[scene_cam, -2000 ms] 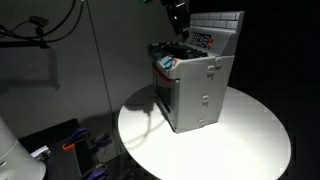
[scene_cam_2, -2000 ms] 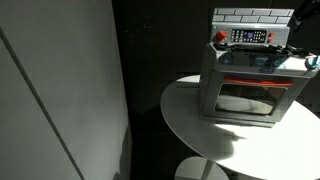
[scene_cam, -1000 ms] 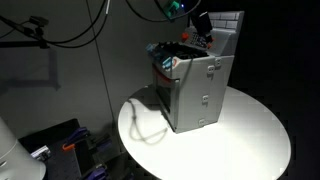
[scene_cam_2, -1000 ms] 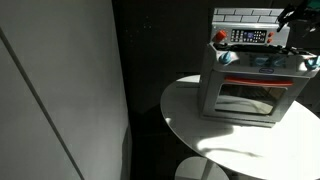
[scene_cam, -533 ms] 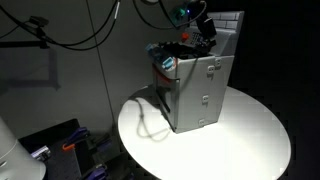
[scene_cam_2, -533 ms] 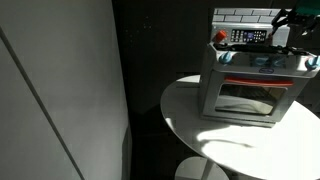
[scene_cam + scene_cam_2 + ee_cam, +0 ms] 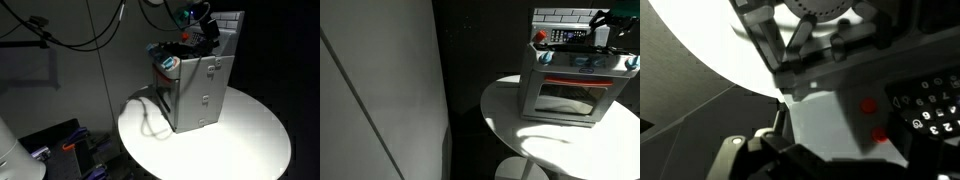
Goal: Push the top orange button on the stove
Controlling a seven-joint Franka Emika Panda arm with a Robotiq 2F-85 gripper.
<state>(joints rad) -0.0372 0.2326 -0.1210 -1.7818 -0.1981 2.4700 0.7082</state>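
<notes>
**Gripper up at the stove's back panel, over the cooktop**

In an exterior view, the round white counter [image 7: 505,110] comes in from the right and carries the stove [image 7: 570,90], which stands upright on it. There the oven door [image 7: 568,100] faces the camera. The broad front runs across the picture, wider than the body is tall, and the white brick back panel [image 7: 560,14] rises at the rear. An orange-red spot [image 7: 541,37] sits at the left end of the panel.

Your gripper [image 7: 604,28] shows at the right end of the panel, above the black cooktop [image 7: 582,60]. You cannot tell from here whether it touches the panel.

In an exterior view the stove [image 7: 200,95] turns its grey side wall to the camera, with the door pointing left. There the gripper [image 7: 207,28] hangs just in front of the panel's face.

The wrist view looks close at the panel. It shows two red buttons [image 7: 868,105], one above the other, with a dark keypad [image 7: 925,110] to their right. The gripper's own parts are dark shapes along the lower edge, and you cannot tell whether it is open or closed.
</notes>
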